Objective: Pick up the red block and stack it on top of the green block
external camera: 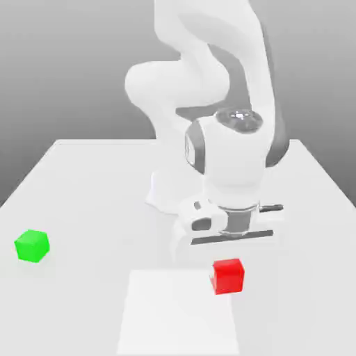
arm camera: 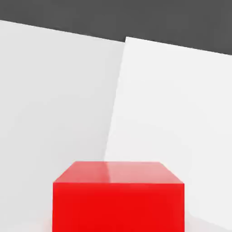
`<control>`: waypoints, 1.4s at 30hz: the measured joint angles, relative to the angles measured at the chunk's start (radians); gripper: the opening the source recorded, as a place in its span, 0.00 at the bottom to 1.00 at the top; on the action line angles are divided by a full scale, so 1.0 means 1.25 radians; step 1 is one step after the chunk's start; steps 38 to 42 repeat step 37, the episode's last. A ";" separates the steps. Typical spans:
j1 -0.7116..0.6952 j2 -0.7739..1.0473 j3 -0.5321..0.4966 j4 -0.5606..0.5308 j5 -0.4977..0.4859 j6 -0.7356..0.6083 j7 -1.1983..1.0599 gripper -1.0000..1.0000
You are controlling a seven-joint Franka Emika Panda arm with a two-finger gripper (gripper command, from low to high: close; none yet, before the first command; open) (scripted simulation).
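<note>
Held up off the tabletop (external camera: 83, 181) in the gripper, the red block (external camera: 228, 275) is seen just below the arm's hand, well apart from the green block (external camera: 31, 246). An off-centre descent could nudge the green block aside; the gripper is closed on the red block.

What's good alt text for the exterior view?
A white robot arm stands on a white table, its hand just behind a red block. A green block sits apart, far toward the exterior view's left.
</note>
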 joint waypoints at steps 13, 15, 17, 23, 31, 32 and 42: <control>-0.275 -0.040 -0.131 0.008 0.000 -0.048 0.041 0.00; -0.315 -0.046 -0.157 0.010 -0.003 -0.055 0.050 0.00; -0.358 -0.051 -0.180 0.011 -0.006 -0.061 0.059 0.00; -0.483 -0.067 -0.245 0.015 -0.018 -0.081 0.086 0.00; -0.594 -0.019 -0.295 0.022 0.019 -0.041 0.079 0.00; -0.594 0.009 -0.286 0.024 0.044 -0.017 0.062 0.00; -0.615 0.087 -0.250 0.028 0.116 0.052 0.010 1.00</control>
